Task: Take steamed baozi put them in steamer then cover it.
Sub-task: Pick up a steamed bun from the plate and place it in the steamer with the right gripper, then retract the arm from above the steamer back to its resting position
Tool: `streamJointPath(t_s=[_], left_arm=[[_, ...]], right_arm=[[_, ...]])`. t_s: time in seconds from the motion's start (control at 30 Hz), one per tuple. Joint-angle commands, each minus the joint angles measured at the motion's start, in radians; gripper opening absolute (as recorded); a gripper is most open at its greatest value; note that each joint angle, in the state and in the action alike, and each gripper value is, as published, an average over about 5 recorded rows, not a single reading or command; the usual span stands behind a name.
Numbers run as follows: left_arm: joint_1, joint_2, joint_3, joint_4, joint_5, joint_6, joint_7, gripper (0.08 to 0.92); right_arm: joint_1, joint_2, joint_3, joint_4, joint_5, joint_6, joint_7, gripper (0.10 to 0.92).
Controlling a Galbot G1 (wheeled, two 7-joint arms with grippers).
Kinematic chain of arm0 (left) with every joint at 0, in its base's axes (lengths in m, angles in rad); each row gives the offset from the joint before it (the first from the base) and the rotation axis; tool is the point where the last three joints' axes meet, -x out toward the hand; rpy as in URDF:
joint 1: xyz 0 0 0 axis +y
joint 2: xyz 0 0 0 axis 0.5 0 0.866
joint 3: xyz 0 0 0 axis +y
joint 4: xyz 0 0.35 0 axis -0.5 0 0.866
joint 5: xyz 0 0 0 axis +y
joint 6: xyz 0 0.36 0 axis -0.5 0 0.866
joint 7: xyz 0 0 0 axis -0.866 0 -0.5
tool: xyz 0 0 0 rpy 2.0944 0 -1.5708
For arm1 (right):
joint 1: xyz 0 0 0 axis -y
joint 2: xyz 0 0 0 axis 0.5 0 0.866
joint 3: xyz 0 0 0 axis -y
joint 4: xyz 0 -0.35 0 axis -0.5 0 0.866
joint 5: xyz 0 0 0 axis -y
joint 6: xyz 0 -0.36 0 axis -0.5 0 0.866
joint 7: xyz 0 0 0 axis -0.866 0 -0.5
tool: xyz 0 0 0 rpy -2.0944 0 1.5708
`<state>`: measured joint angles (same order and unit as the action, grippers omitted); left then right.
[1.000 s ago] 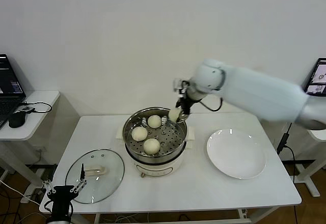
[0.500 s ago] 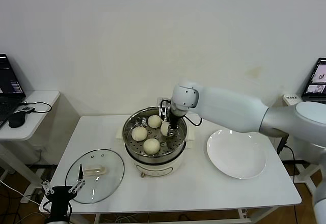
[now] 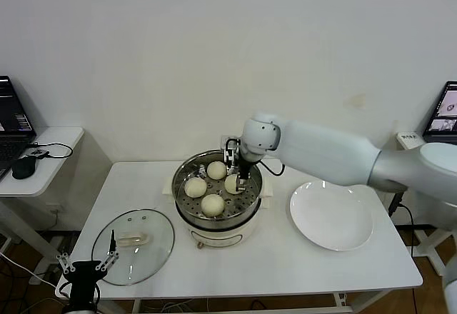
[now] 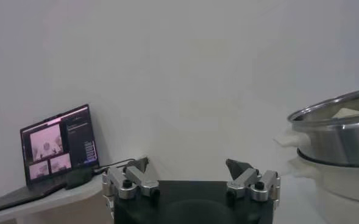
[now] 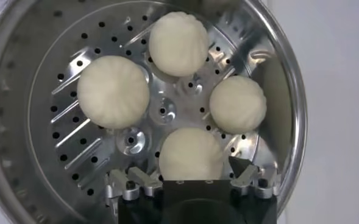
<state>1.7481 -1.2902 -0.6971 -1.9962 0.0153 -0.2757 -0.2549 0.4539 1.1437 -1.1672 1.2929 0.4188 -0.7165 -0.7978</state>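
You see all four buns on the holed tray inside the steamer (image 3: 218, 193); the fourth bun (image 3: 233, 183) lies directly under the right gripper (image 3: 238, 178), whose fingers stand spread on either side of it and do not pinch it. So the loading looks done, and what remains is the lid (image 3: 133, 246). It lies flat on the table (image 3: 285, 257) to the left of the steamer, near the front edge, and its oblong handle (image 3: 133, 240) runs roughly left to right. The left gripper (image 3: 87, 267) waits with open fingers just in front of the lid, much nearer to it than the right one. I think the left arm should take it and carry it rightward over the pot, once the right arm is out of the way.
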Motion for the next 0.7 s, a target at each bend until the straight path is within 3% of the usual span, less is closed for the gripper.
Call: streamJointPath(t_s=[0.03, 0.17, 0.3, 0.47, 0.7], left_arm=[[-0.006, -0.002, 0.005, 0.000, -0.001, 0.000, -0.004, 0.823], [-0.008, -0.003, 0.011, 0.006, 0.000, 0.001, -0.009, 0.823], [-0.007, -0.007, 0.013, 0.010, -0.001, 0.003, -0.010, 0.823], [0.001, -0.015, 0.016, 0.004, -0.004, 0.007, -0.007, 0.823], [0.006, -0.021, 0.026, 0.011, 0.000, 0.013, -0.005, 0.823]], right_arm=[[0.043, -0.219, 0.062, 0.247, 0.157, 0.030, 0.322, 0.823], [-0.173, -0.333, 0.230, 0.371, 0.265, 0.153, 0.693, 0.823], [-0.458, -0.407, 0.462, 0.429, 0.213, 0.309, 0.849, 0.823], [-0.880, -0.401, 0.853, 0.446, 0.052, 0.503, 0.887, 0.823], [-1.384, -0.230, 1.346, 0.432, -0.208, 0.824, 0.795, 0.823]])
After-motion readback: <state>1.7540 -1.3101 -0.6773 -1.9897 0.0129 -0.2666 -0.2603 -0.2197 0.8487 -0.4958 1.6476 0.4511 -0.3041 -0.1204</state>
